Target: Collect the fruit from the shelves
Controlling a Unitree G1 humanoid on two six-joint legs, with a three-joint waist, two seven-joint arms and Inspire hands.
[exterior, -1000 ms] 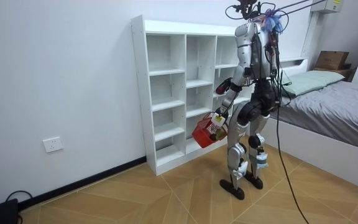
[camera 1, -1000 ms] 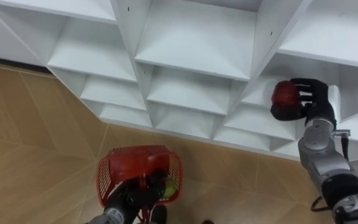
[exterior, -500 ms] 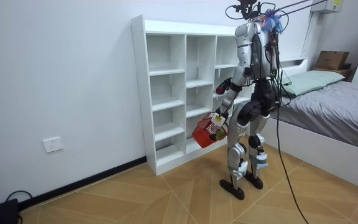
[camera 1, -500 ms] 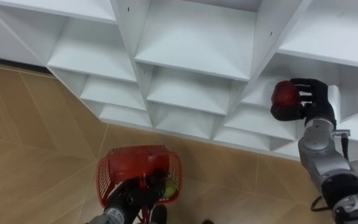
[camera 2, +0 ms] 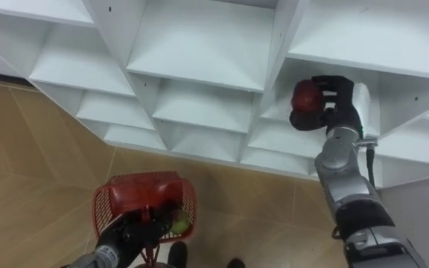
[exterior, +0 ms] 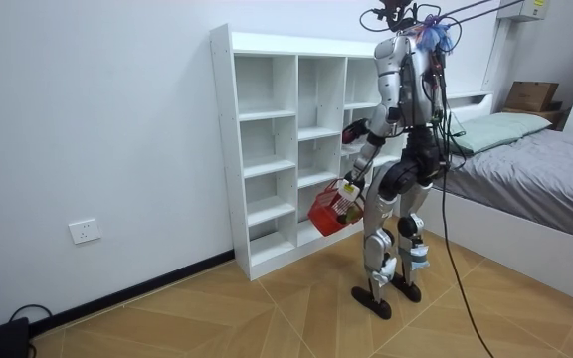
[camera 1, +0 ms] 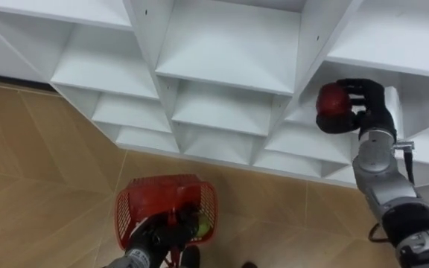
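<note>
One red fruit is clasped by the right hand, at a far right closet shelf. One red basket, containing one green fruit, is gripped by the left hand, nearer.

Matt white closet, laminate perhaps; red plastic mesh basket; wood-pattern floor, smooth.

Your right hand now sits a little higher and further toward the view's left than a moment ago, and the red fruit in its curled fingers has risen with it inside the closet compartment. In the room view you see that forearm angled up more steeply. Your head camera has shifted too: the shelves slide slightly left.
</note>
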